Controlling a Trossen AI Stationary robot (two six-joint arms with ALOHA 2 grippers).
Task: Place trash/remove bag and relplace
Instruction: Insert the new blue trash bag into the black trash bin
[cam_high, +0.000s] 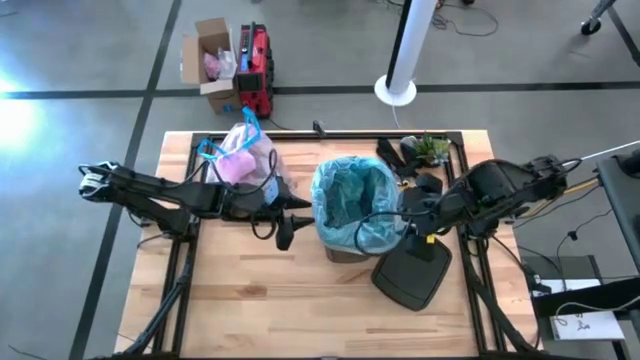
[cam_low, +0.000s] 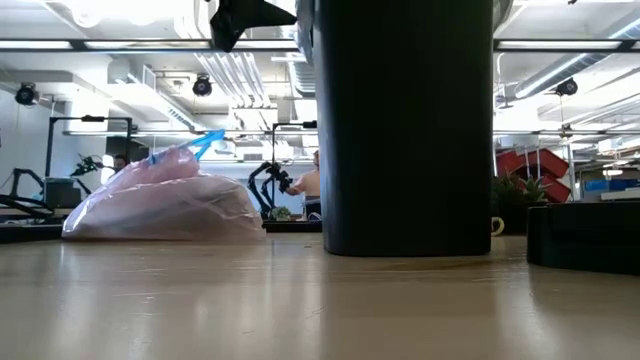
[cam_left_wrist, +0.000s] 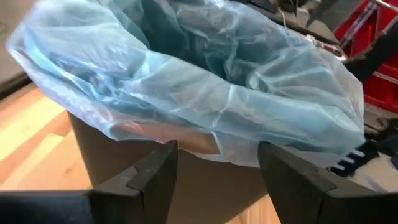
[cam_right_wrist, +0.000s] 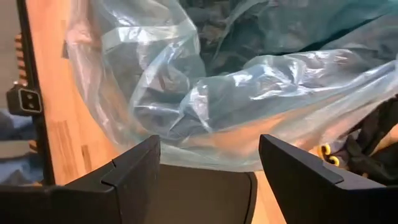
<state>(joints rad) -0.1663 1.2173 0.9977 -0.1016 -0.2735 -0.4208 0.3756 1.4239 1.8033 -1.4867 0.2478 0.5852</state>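
Both grippers stood open and empty at the bin (cam_high: 345, 250): left gripper (cam_left_wrist: 214, 180) and right gripper (cam_right_wrist: 208, 171) on opposite sides, just below the blue bag's (cam_high: 352, 205) folded-over rim. Closing there could snag the thin film and tear it or drag it off (judgement only). Count: one bin, one blue bag, one tied pink bag (cam_high: 242, 158) on the table, one lid (cam_high: 412, 272).

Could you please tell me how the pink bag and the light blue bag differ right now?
The pink bag lies full and tied off on the table; the light blue bag lines the bin, mouth open. The pink bag has blue ties; none show on the blue bag. Both are thin translucent plastic.
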